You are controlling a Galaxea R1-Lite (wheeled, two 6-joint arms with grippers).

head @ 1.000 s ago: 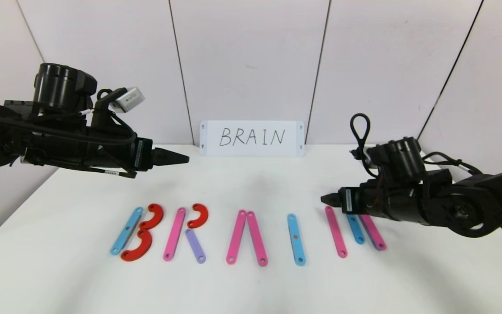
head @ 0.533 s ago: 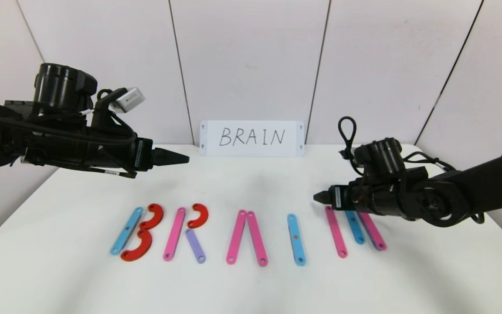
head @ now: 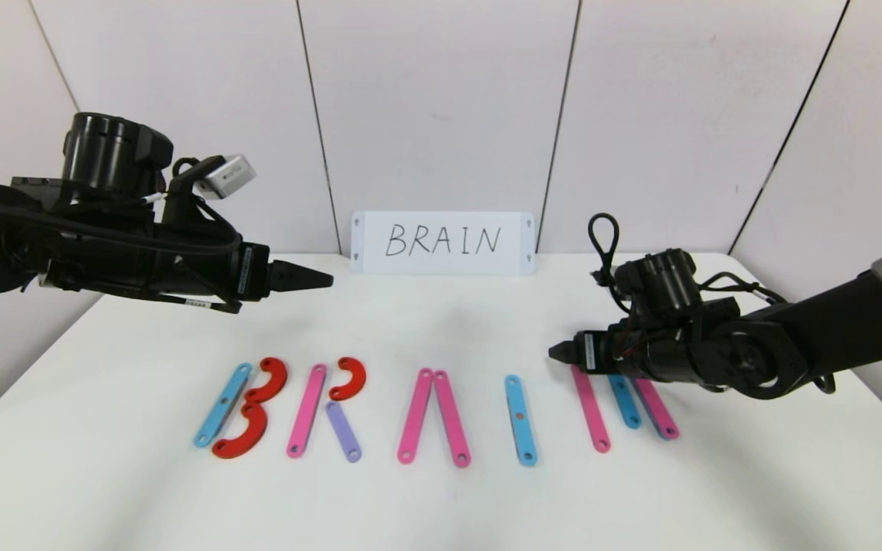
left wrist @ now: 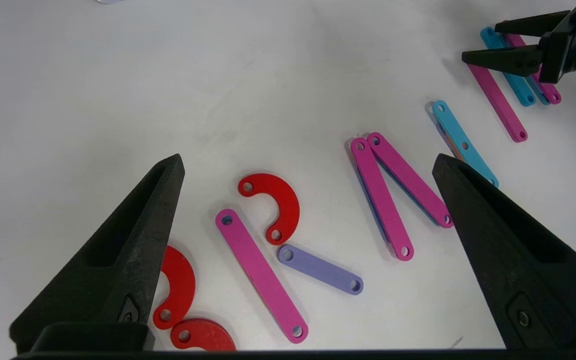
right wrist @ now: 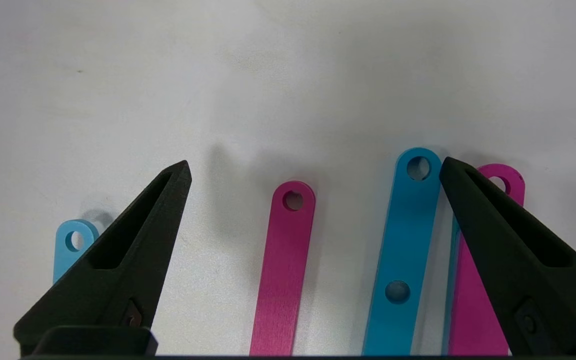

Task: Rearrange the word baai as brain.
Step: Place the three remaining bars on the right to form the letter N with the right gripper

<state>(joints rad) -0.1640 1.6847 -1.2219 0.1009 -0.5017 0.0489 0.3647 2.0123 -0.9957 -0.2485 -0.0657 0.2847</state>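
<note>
While the strip letters [head: 441, 413] are lying in a row along the near part of the white worktop [head: 104, 497], the right pincer [head: 556, 353] is hovering released and empty just over the last letter, its body hiding the far ends of that letter's blue strip [head: 625, 403] and outer pink strip [head: 657, 411]. Farther back, the left pincer [head: 326, 280] is hanging spread wide and empty, above and behind the red curves [head: 257, 405]. The BRAIN card [head: 442, 242] is standing against the wall.

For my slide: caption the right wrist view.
Open right gripper hovers over pink bar and blue bar on white table.
</note>
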